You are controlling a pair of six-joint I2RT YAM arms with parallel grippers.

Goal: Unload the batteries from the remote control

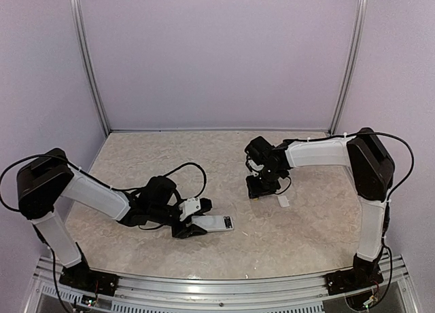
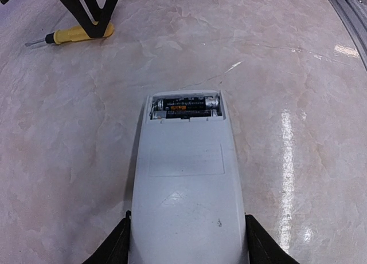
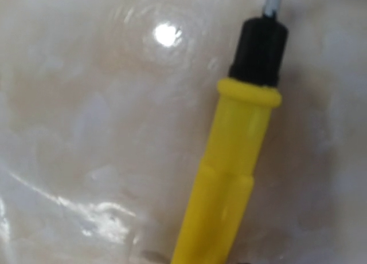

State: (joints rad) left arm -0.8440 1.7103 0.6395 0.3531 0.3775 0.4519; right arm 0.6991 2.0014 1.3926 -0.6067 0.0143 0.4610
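The white remote control (image 2: pixel 186 189) lies on the table with its back up. My left gripper (image 2: pixel 186 247) is shut on its near end, one finger (image 2: pixel 117 247) against each side. The compartment at its far end is open, and two dark batteries (image 2: pixel 185 106) lie in it side by side. From above, the remote (image 1: pixel 217 223) sits just right of my left gripper (image 1: pixel 196 225). My right gripper (image 1: pixel 260 188) is lowered onto the table over a yellow-handled screwdriver (image 3: pixel 229 178). Its fingertips barely show, so its state is unclear.
The small white cover piece (image 1: pixel 283 201) lies just right of the right gripper. The screwdriver (image 2: pixel 80 33) lies flat beyond the remote, to its left, with a black finger (image 2: pixel 94 18) of the right gripper on it. Walls close in the table's back and sides.
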